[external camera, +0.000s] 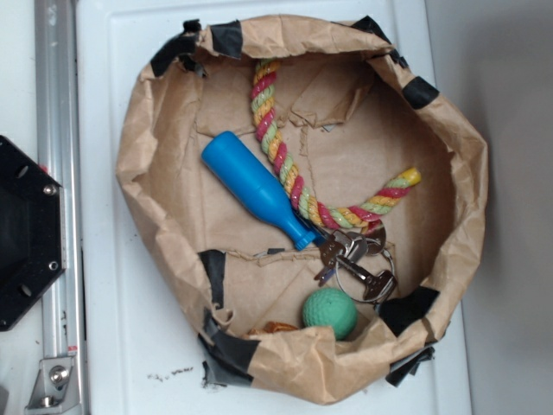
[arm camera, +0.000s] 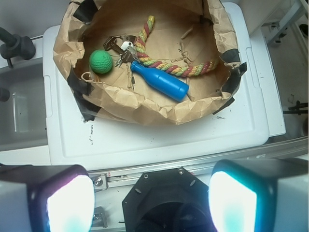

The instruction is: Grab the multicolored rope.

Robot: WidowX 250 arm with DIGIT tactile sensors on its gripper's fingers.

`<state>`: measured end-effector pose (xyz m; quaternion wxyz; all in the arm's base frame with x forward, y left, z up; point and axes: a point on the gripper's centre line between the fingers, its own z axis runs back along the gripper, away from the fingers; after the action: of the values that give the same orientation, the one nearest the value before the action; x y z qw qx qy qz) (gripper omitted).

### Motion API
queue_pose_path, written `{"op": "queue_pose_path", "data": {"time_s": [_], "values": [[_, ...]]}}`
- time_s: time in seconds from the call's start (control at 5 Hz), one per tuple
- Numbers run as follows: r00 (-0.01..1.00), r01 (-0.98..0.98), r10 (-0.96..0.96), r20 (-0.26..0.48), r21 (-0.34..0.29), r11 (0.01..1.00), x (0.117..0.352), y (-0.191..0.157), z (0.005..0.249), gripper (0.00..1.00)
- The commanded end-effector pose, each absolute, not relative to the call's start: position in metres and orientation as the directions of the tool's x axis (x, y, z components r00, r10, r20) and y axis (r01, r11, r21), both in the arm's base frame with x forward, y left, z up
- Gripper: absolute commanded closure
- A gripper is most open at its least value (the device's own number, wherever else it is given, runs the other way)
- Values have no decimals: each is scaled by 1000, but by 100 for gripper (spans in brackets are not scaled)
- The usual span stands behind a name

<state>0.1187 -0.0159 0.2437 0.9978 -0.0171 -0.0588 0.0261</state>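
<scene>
A white plastic surface (external camera: 121, 285) with a raised rim carries everything here, and sitting directly on it is a crumpled brown paper nest (external camera: 151, 164), its rolled edge patched with black tape (external camera: 226, 350). Small dark specks (external camera: 168, 374) dot the white just beside the paper's taped edge. From the wrist view, the paper fills most of the white top.

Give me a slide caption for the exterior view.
Multicolored rope curves beside a blue bottle, keys and green ball in a paper-lined bin.

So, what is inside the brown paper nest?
Inside the paper nest: multicolored rope, blue bottle, keys, green ball. Something orange is mostly hidden under a paper fold.
</scene>
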Motion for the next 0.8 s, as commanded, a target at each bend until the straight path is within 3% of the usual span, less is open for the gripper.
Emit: {"op": "queue_pose_path", "data": {"time_s": [0.0, 0.2, 0.4, 0.6], "values": [[992, -50, 54, 116, -37, 998, 119, -16, 244, 0], [949, -296, 303, 92, -75, 952, 169, 4, 223, 0], [840, -513, 536, 88, -195, 836, 213, 10, 198, 0], [677, -697, 724, 131, -201, 688, 260, 25, 164, 0]]}}
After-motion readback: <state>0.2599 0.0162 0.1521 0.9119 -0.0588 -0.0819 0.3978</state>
